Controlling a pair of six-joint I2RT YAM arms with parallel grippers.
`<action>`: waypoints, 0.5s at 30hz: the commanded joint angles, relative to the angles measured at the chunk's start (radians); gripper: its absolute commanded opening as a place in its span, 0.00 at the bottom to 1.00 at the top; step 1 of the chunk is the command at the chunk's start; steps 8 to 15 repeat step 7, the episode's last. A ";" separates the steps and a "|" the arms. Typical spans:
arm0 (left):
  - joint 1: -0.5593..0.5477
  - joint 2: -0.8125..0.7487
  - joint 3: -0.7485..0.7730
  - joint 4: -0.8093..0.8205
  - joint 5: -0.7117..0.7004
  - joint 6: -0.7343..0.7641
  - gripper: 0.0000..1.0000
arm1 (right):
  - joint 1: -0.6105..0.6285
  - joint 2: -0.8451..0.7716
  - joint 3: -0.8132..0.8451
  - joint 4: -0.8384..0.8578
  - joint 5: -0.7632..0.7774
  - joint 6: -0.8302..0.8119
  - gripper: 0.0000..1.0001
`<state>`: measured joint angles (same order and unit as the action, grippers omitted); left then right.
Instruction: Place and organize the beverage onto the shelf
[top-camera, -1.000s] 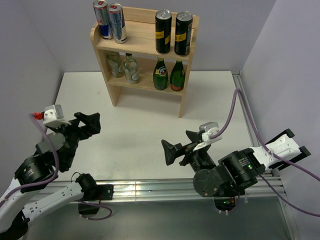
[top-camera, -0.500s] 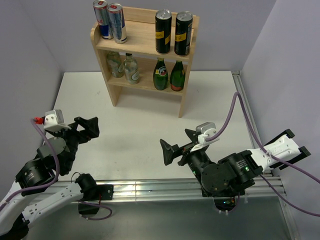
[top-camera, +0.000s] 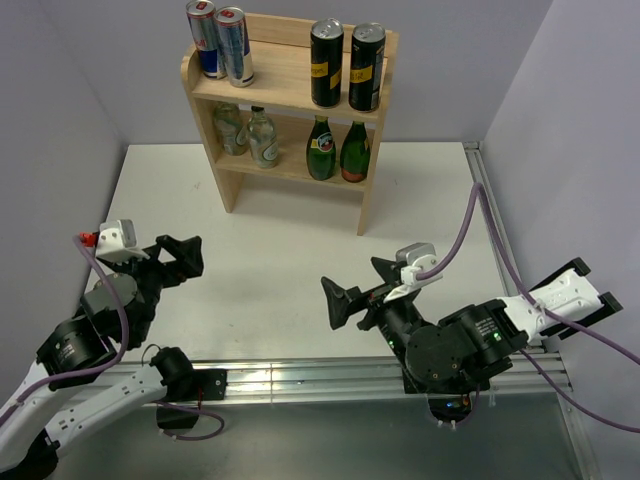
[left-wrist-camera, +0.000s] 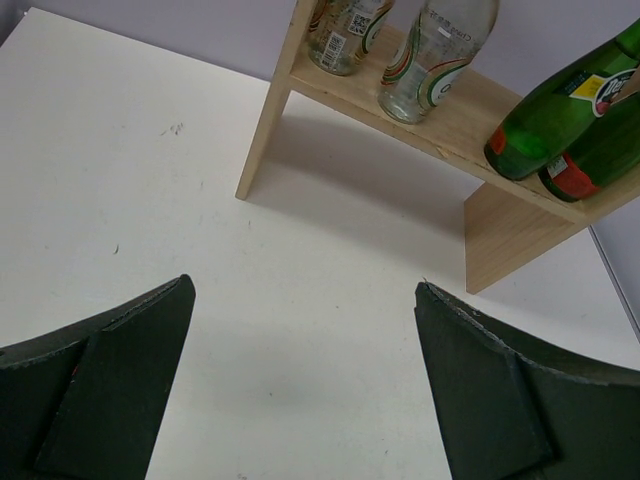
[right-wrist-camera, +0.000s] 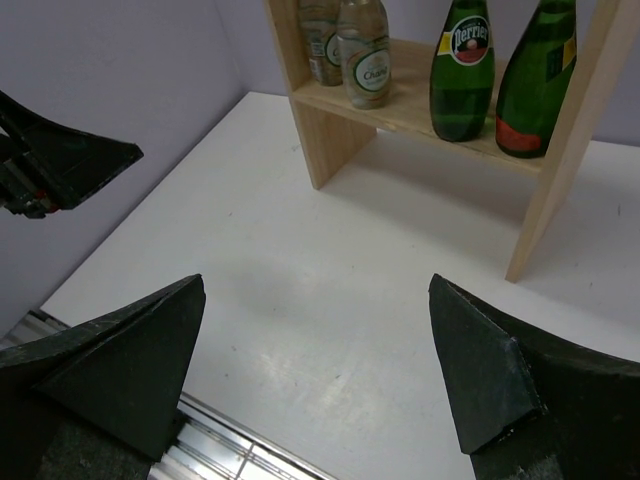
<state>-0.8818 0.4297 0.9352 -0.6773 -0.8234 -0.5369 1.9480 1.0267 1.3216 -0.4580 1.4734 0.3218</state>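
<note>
Top tier, left to right: blue-silver cans (top-camera: 220, 42), then black cans (top-camera: 346, 65) with yellow labels, print unreadable. Lower tier: clear bottles (top-camera: 250, 132), then green bottles (top-camera: 338, 150), one reading "Perrier". Light-wood two-tier shelf (top-camera: 372, 185) stands far-centre on the table (top-camera: 270, 260). Left gripper (top-camera: 185, 260) and right gripper (top-camera: 360, 288) are both spread wide, holding nothing.

Shelf (top-camera: 285, 85) is pale natural wood. Up top there are blue-and-silver cans (top-camera: 234, 45) with red bits, plus black cans (top-camera: 326, 62) with yellow labels. Below, clear bottles (top-camera: 263, 138) have white-green-red labels, and the green bottles (top-camera: 320, 148) have yellow and red ones. White table (top-camera: 270, 250), lilac walls (top-camera: 440, 60), purple cables (top-camera: 465, 225).
</note>
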 joint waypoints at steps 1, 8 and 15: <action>0.021 0.007 -0.007 0.042 0.027 0.026 0.99 | 0.006 -0.024 0.010 -0.007 0.169 0.016 1.00; 0.041 0.011 -0.012 0.056 0.047 0.035 0.99 | 0.006 -0.020 0.022 -0.051 0.205 0.054 1.00; 0.041 0.011 -0.012 0.056 0.047 0.035 0.99 | 0.006 -0.020 0.022 -0.051 0.205 0.054 1.00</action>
